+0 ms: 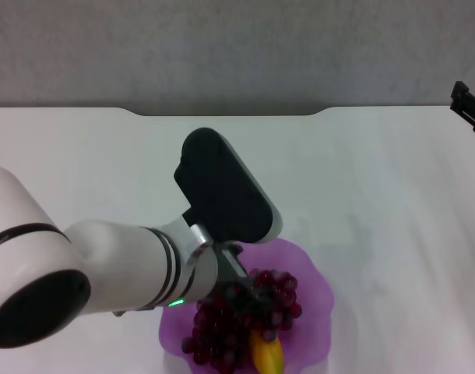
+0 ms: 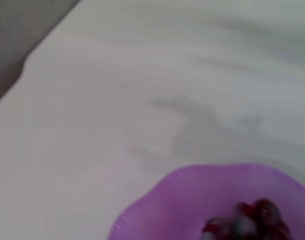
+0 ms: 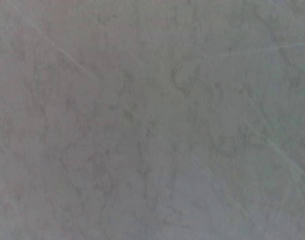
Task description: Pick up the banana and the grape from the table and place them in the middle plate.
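Observation:
The purple scalloped middle plate sits at the near edge of the white table. The dark red grape bunch lies in the plate. The yellow banana lies in it too, mostly hidden under the grapes. My left gripper is right over the grapes, at the top of the bunch, and the arm hides part of the plate. The left wrist view shows the plate's rim and a few grapes. My right gripper is far off at the right edge, above the table.
The table's notched far edge meets a grey wall. The right wrist view shows only a mottled grey surface. Bare tabletop lies around the plate.

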Controlling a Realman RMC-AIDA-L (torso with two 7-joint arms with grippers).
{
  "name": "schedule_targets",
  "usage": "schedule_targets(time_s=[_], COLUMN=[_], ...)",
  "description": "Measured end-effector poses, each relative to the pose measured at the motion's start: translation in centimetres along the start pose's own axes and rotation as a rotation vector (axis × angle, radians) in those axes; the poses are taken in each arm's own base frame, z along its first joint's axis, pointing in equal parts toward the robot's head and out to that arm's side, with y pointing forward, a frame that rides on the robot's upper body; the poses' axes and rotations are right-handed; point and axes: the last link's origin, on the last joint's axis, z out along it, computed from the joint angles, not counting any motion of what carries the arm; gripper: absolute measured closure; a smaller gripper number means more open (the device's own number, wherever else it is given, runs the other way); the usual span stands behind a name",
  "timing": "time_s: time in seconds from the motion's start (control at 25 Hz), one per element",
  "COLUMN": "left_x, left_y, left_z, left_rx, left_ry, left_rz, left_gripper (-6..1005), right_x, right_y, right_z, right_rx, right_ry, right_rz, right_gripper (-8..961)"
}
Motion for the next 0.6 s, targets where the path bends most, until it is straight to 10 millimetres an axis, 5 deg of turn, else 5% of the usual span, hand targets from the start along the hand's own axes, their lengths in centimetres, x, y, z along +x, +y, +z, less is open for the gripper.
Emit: schedule_targets(time_s=[0.04, 0.28, 0.6], left_x=[0.2, 2.4, 3.7], left_y=[-0.1, -1.4, -5.8], left_z=[-0.2, -2.3, -5.5], left_rx=[0.009, 0.070, 0.199], left_ry=[0.007, 0.124, 0.348], left_rz=[0.003, 0.007, -0.088], left_gripper=[458, 215, 96], right_x=[0.0, -0.1, -0.3], right_y=[0.0, 0.3, 0.8], right_z=[0.0, 0.0, 0.2], right_rx=[0.000, -0.010, -0.025], right_ry=[0.000, -0.004, -0.007], right_rz=[0.000, -0.001, -0.006], right_gripper=[73, 73, 73])
